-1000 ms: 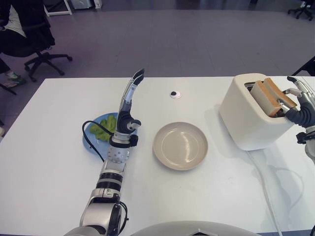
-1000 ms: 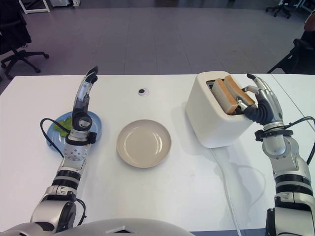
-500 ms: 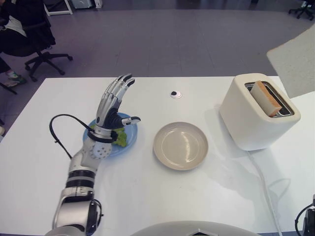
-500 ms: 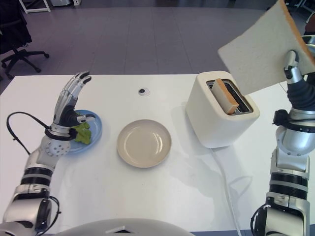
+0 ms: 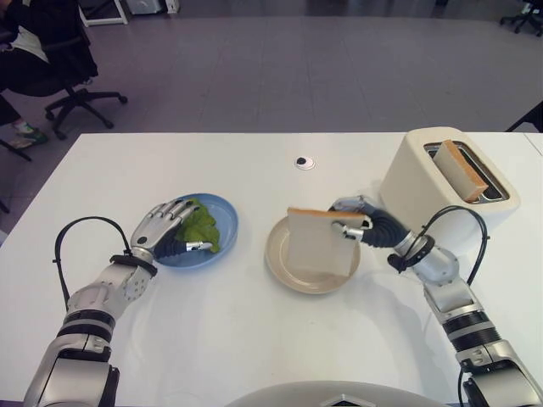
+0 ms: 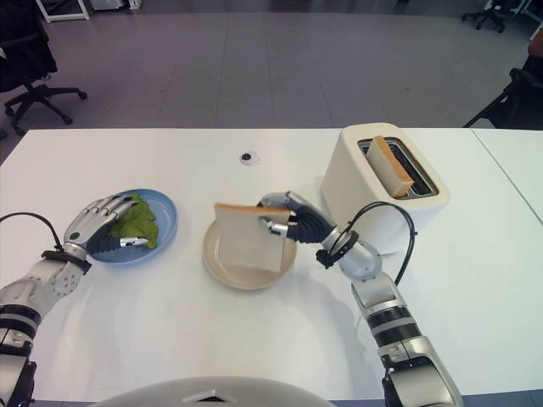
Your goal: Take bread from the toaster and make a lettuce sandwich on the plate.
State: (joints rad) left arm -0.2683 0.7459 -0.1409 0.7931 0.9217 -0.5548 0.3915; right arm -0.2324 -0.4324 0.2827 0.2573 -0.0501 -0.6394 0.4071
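Grip: right hand (image 5: 372, 227) is clamped on the top corner of the bread slice (image 5: 318, 246), fingers closed over the crust, so the slice hangs on edge with its broad face outward.
Reason: held by its top, the slice can probably be tipped flat while the hand stays clear of the dish.
Below the hand: beige plate (image 5: 273, 251), round, shallow and glossy. The slice's lower edge is over it; whether it touches or sits just above, I cannot tell.
Bread: square, pale soft crumb, thin tan crust.
Behind the hand: toaster (image 5: 420, 199), a cream, rounded, matte box. A second slice (image 5: 462, 170) leans in its slot, apparently waiting to serve as the top layer.
Far side from that hand: left hand (image 5: 161, 229) is moving just above the near rim of the blue plate (image 5: 229, 222), fingers loosely spread and gripping nothing. Its fingertips are just beside the lettuce (image 5: 199, 227), crinkled green leaves, placed for the next pick.
Under everything: table (image 5: 254, 322), white and smooth.
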